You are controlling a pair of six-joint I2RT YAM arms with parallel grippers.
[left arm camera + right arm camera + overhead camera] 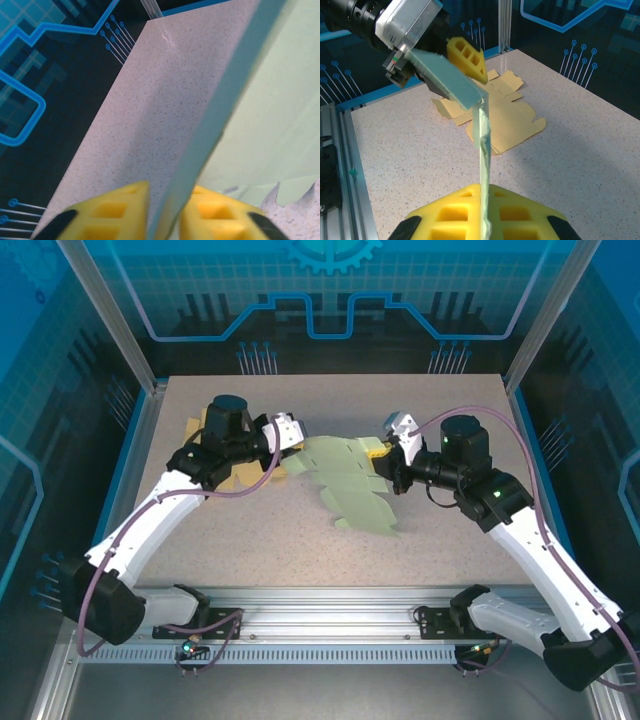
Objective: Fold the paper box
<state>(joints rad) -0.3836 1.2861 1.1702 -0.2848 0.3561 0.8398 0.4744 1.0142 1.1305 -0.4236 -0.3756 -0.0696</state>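
Partly, left tool [164,214] hides paper box [350,485].

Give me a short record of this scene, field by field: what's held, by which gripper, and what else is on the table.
Held item: green paper sheet, a flat box blank
Left gripper: closing on one end of the sheet
Right gripper: shut on the opposite end
Sheet shape: bent at a crease near the left gripper's end
Other items: tan cardboard blanks lying flat, beyond the left gripper
Surface: speckled table
Task state: box not yet formed
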